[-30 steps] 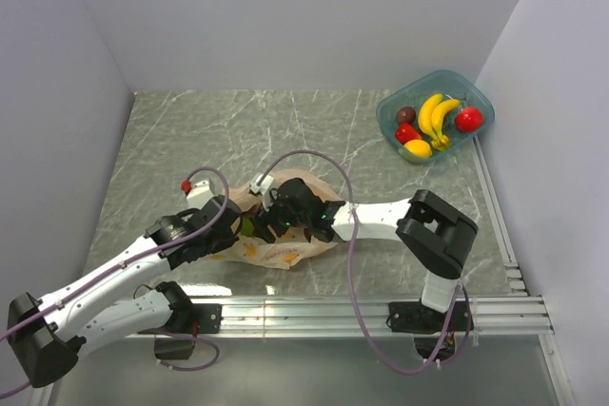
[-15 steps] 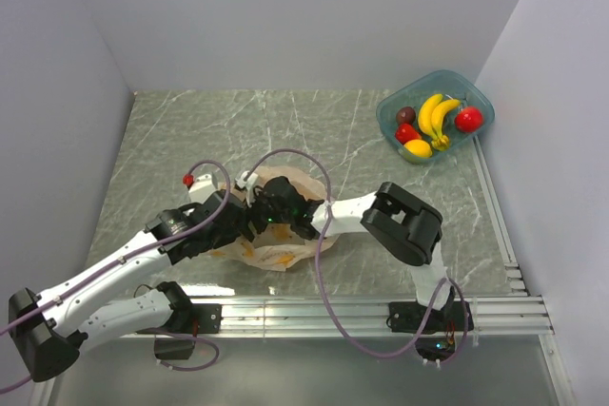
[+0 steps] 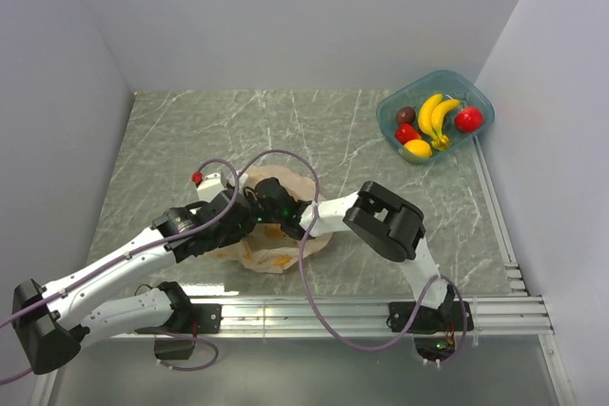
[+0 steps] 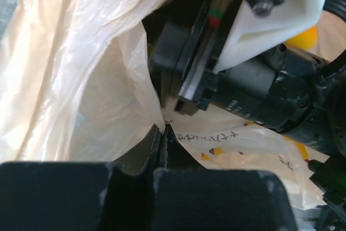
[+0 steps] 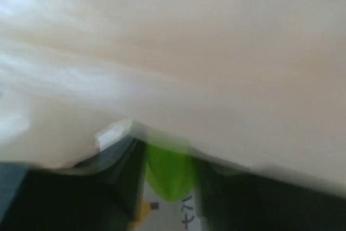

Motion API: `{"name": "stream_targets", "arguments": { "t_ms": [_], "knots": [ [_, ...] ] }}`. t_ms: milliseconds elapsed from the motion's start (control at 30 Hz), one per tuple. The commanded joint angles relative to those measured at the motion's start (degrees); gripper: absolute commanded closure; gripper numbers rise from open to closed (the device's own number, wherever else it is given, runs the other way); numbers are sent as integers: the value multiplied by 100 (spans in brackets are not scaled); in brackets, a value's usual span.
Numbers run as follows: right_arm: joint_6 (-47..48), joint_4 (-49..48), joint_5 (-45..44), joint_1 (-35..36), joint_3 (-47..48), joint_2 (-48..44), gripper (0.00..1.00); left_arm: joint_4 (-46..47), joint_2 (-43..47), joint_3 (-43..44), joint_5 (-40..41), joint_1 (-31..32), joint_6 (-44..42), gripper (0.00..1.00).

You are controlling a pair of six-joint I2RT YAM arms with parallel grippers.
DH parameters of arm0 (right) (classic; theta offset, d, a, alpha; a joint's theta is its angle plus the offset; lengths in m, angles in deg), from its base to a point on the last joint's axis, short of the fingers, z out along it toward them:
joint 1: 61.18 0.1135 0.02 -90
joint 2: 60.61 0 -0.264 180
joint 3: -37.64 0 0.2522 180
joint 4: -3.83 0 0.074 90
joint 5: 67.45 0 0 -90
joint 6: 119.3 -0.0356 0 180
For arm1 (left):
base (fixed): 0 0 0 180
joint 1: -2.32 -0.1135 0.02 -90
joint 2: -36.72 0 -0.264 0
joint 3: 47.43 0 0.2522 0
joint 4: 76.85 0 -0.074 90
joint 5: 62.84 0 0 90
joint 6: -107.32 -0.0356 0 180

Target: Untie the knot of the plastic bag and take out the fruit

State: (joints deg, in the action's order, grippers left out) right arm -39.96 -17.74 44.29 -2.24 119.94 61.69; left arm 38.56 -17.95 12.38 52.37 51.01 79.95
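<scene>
Grey-green marbled tabletop (image 3: 171,140), walled in white, carries the plastic bag (image 3: 274,258) near and left of centre, well apart from the rigid teal tub (image 3: 483,99) of bananas and other fruit at the far right. The left gripper (image 4: 162,132) is clamped tight on a fold of the thin, crinkly, translucent film, probably to anchor it. The right gripper (image 5: 166,158) sits buried in the plastic with something smooth and green (image 5: 168,179) between its fingers; whether it grips is unclear, and the knot is hidden.
</scene>
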Motion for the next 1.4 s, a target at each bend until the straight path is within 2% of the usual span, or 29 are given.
{"name": "stream_targets", "arguments": {
  "t_ms": [0, 67, 167, 233, 533, 867, 1200, 1367],
  "knots": [
    [19, -44, -415, 74, 47, -39, 73, 196, 62, 142, -17, 71, 39, 100],
    [98, 17, -495, 74, -67, -214, 86, 170, 141, 98, 62, 80, 74, 99],
    [230, 149, -609, 57, -340, -565, 97, 100, 211, 19, 150, 80, 118, 99],
    [292, 263, -731, 39, -577, -751, 100, 47, 238, -7, 265, 71, 144, 99],
    [599, 878, -1075, -154, -1535, -1955, 100, 169, 159, -288, 344, 62, 144, 100],
    [573, 1081, -1699, -198, -2414, -3667, 100, 626, 80, -605, 213, 62, 56, 100],
    [705, 1573, -1813, -312, -2266, -5224, 100, 1127, -201, -658, 203, 45, -242, 99],
    [767, 1863, -2207, -698, -2029, -5883, 100, 1408, -307, -693, 133, 9, -427, 99]
  ]
}}
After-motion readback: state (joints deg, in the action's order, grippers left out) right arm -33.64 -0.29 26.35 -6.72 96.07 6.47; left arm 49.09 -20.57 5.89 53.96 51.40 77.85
